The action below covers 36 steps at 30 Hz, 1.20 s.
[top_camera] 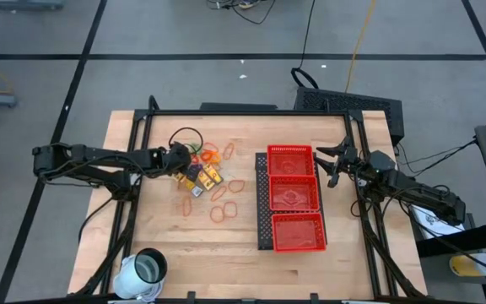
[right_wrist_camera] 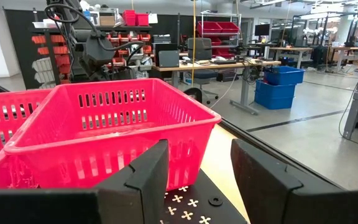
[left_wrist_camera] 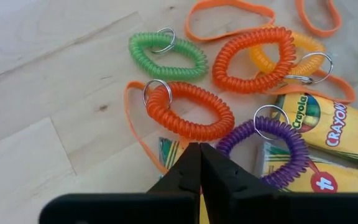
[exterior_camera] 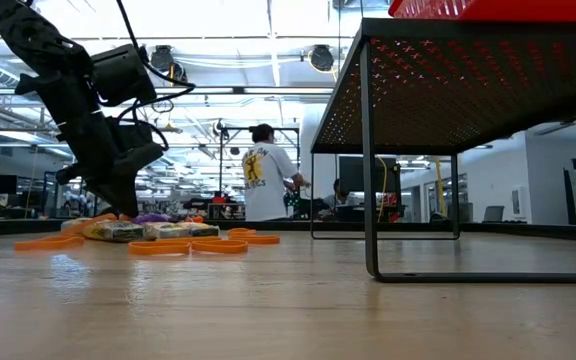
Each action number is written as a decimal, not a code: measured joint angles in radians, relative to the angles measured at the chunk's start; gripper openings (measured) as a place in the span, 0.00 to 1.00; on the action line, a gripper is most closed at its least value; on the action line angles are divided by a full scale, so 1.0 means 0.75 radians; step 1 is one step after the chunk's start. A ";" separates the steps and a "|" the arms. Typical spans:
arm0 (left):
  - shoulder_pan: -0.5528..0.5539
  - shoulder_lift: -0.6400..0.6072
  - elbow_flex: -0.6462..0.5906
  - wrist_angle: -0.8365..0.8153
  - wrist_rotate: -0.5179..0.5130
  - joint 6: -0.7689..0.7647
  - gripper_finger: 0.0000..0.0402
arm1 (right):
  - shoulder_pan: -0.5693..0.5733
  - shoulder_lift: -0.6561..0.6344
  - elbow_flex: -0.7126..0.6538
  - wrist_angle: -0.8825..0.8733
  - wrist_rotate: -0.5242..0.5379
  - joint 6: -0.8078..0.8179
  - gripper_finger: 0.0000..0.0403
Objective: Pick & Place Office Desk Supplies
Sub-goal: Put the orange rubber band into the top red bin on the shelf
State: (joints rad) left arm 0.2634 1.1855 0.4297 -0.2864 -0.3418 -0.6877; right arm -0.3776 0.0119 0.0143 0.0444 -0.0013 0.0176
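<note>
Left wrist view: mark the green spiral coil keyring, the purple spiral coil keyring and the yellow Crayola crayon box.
green spiral coil keyring (left_wrist_camera: 143, 55), left wrist view, left coil
purple spiral coil keyring (left_wrist_camera: 297, 149), left wrist view, right coil
yellow Crayola crayon box (left_wrist_camera: 337, 124), left wrist view, printed face

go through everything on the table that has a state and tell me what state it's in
left gripper: shut over the pile, nothing visibly held
right gripper: open, empty, beside the red tray
crayon boxes: closed, lying flat
white cup: upright

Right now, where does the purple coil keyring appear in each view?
High view: not distinguishable within the pile beside the left gripper.
Low view: low purple patch by that gripper.
Left wrist view: purple coil keyring, lower right.
Right wrist view: absent.
Shared landmark: crayon boxes.
</note>
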 joint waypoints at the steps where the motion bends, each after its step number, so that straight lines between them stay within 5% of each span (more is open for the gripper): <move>1: 0.000 -0.002 0.000 0.001 0.000 -0.007 0.01 | 0.000 0.000 0.000 0.000 0.000 0.000 0.41; 18: -0.070 -0.262 -0.001 0.080 0.025 -0.024 0.01 | 0.000 0.000 0.000 0.000 0.000 0.000 0.41; 24: -0.108 -0.298 -0.001 0.036 0.139 0.051 0.04 | 0.000 0.000 0.000 0.000 0.000 0.000 0.41; 36: -0.011 -0.125 -0.001 -0.238 -0.087 -0.552 0.35 | 0.000 0.000 0.000 0.003 0.000 0.000 0.41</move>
State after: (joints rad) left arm 0.2550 1.0915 0.4290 -0.4645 -0.4071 -1.1019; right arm -0.3775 0.0118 0.0143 0.0463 -0.0013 0.0177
